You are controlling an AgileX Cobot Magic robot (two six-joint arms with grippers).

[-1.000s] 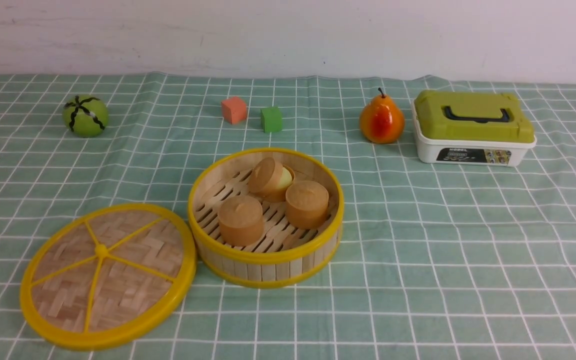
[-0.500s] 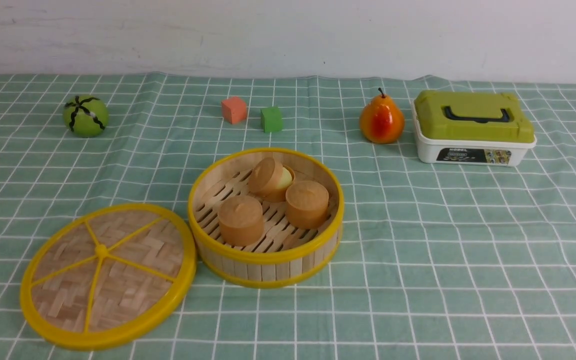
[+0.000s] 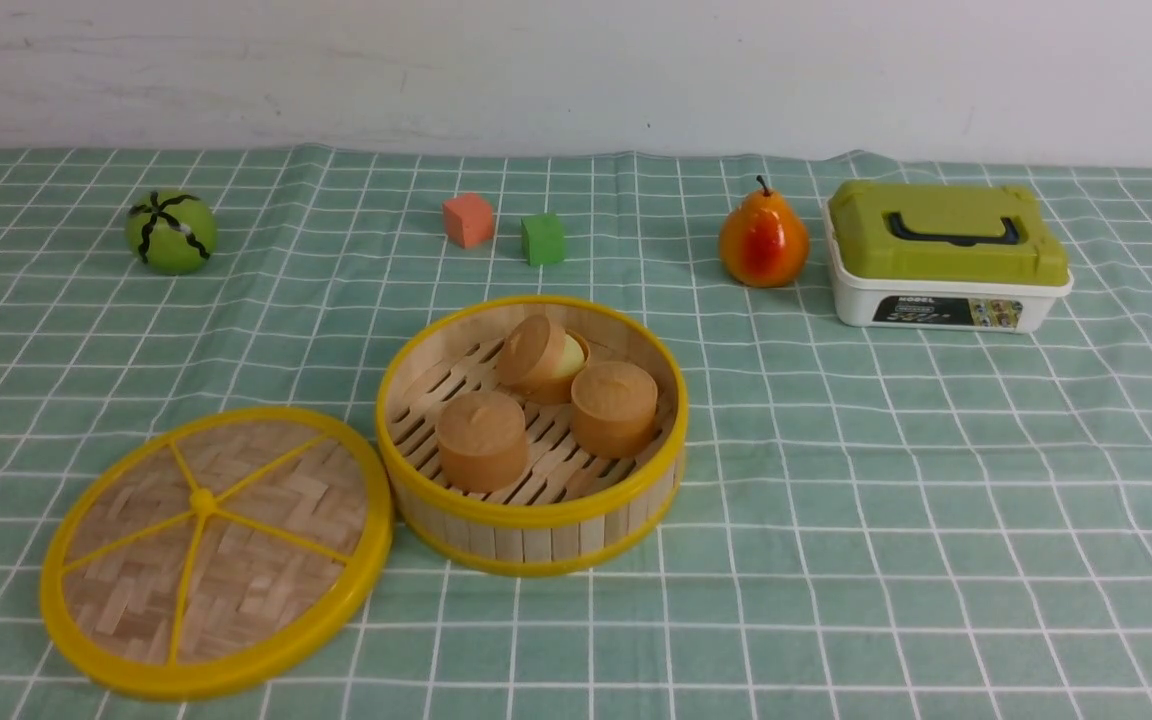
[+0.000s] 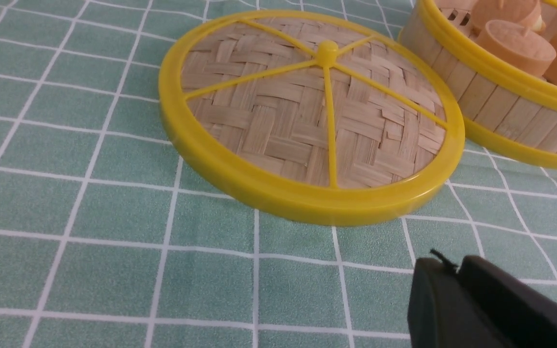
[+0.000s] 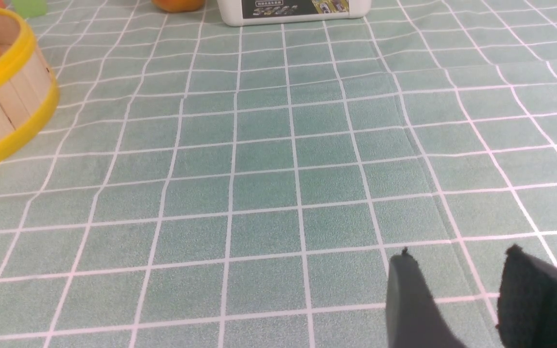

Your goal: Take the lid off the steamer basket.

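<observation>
Claw tips come first in our wrist views. Our left claw point(image 4: 457, 270) shows its two dark pads pressed nearly together, only a thin seam between them, and it holds nothing. Our right claw point(image 5: 457, 270) stands with a clear gap between its pads, also empty, over bare checked cloth.

Just ahead of our left claw, not touching it, the lid point(image 4: 310, 116) lies flat on the tabletop point(image 3: 886, 520), off the basket, so we judge the task's main step done. Beyond the lid, right beside its far rim, sits the steamer basket point(image 3: 532, 520), open, with three tan cylinder pieces point(image 3: 481, 438) on its slatted floor. From our right claw the basket lies well off to the side.

We judge the lid light and fairly stiff: woven bamboo in a smooth plastic rim that may slip between the pads. If we had to take it again, the rim edge nearest our left claw or the raised hub looks the best hold.

Farther still are a pear point(image 3: 762, 243), a white box with green lid point(image 3: 946, 255), two small cubes point(image 3: 467, 220) and a green ball point(image 3: 171, 231).
</observation>
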